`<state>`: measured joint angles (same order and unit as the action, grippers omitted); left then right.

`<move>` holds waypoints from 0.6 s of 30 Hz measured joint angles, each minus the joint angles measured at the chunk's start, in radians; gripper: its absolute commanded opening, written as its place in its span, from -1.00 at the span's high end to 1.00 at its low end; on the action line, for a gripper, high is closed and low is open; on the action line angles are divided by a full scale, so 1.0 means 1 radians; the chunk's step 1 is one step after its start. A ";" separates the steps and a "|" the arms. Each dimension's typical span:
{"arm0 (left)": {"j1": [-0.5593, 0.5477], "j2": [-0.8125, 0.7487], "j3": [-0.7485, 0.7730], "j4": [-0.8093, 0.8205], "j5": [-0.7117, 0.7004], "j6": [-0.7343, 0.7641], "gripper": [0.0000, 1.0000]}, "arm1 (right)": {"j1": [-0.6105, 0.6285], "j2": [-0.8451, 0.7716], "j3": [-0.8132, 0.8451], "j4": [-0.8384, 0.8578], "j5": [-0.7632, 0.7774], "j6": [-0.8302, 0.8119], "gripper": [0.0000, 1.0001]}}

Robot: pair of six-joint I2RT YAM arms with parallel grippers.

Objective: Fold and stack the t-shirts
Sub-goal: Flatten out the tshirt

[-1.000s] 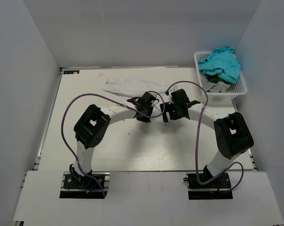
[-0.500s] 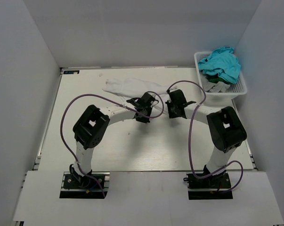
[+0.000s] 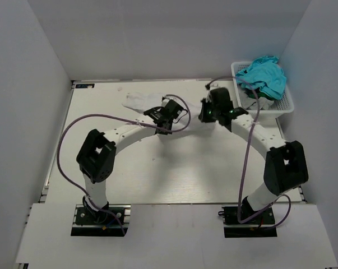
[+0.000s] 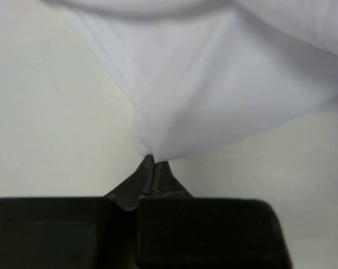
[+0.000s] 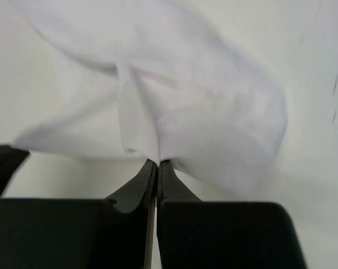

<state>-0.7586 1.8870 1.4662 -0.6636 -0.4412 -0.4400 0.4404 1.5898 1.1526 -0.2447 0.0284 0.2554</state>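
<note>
Our left claw [image 4: 154,163] and right claw [image 5: 157,163] each pinch the white t-shirt [image 4: 213,84] by its edge, probably to fold it.

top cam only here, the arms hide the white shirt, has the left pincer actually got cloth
Observer: Yes, the left wrist view shows the left pincer shut on a bunched fold of the white t-shirt.
Operator: and the right
Observer: The right pincer is shut too, pinching a gathered edge of the t-shirt in its wrist view.
Operator: anything else caught in either
Observer: No, only white fabric and bare table show around both pinch points.
</note>
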 measured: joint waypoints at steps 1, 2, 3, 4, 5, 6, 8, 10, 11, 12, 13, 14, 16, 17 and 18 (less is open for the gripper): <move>0.001 -0.023 0.024 -0.021 -0.045 -0.004 1.00 | -0.015 -0.010 0.057 0.000 -0.021 0.017 1.00; 0.002 -0.051 0.051 -0.037 -0.097 -0.006 1.00 | -0.035 -0.013 0.125 -0.001 -0.047 0.037 1.00; 0.005 -0.077 0.080 -0.054 -0.145 -0.011 1.00 | -0.055 -0.011 0.185 0.001 -0.069 0.060 1.00; 0.008 -0.100 0.112 -0.072 -0.199 -0.014 1.00 | -0.080 -0.008 0.240 0.001 -0.094 0.080 1.00; 0.012 -0.119 0.143 -0.087 -0.249 -0.018 1.00 | -0.106 -0.006 0.293 -0.002 -0.119 0.100 1.00; 0.018 -0.136 0.177 -0.101 -0.303 -0.021 1.00 | -0.134 -0.001 0.342 -0.008 -0.139 0.123 1.00; 0.036 -0.161 0.228 -0.129 -0.388 -0.024 1.00 | -0.192 0.005 0.413 -0.019 -0.168 0.162 1.00; 0.064 -0.179 0.266 -0.155 -0.464 -0.028 1.00 | -0.242 0.005 0.452 -0.040 -0.174 0.190 1.00; 0.081 -0.185 0.281 -0.169 -0.497 -0.029 1.00 | -0.269 0.004 0.466 -0.055 -0.173 0.202 1.00; 0.097 -0.189 0.295 -0.180 -0.521 -0.028 1.00 | -0.291 0.004 0.477 -0.071 -0.170 0.210 1.00; 0.117 -0.193 0.309 -0.185 -0.544 -0.019 1.00 | -0.315 0.002 0.485 -0.088 -0.163 0.212 1.00; 0.137 -0.197 0.320 -0.184 -0.562 -0.005 1.00 | -0.336 -0.003 0.491 -0.110 -0.152 0.212 1.00; 0.169 -0.211 0.339 -0.166 -0.583 0.037 1.00 | -0.370 -0.021 0.507 -0.154 -0.122 0.207 1.00; 0.185 -0.222 0.346 -0.145 -0.588 0.068 1.00 | -0.383 -0.035 0.515 -0.175 -0.107 0.202 1.00; 0.195 -0.238 0.351 -0.119 -0.588 0.098 1.00 | -0.393 -0.056 0.525 -0.192 -0.092 0.196 1.00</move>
<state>-0.5632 1.6489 1.8172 -0.7822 -1.0294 -0.3420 0.0479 1.5333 1.6775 -0.4370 -0.0639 0.4515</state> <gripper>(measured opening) 0.019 0.014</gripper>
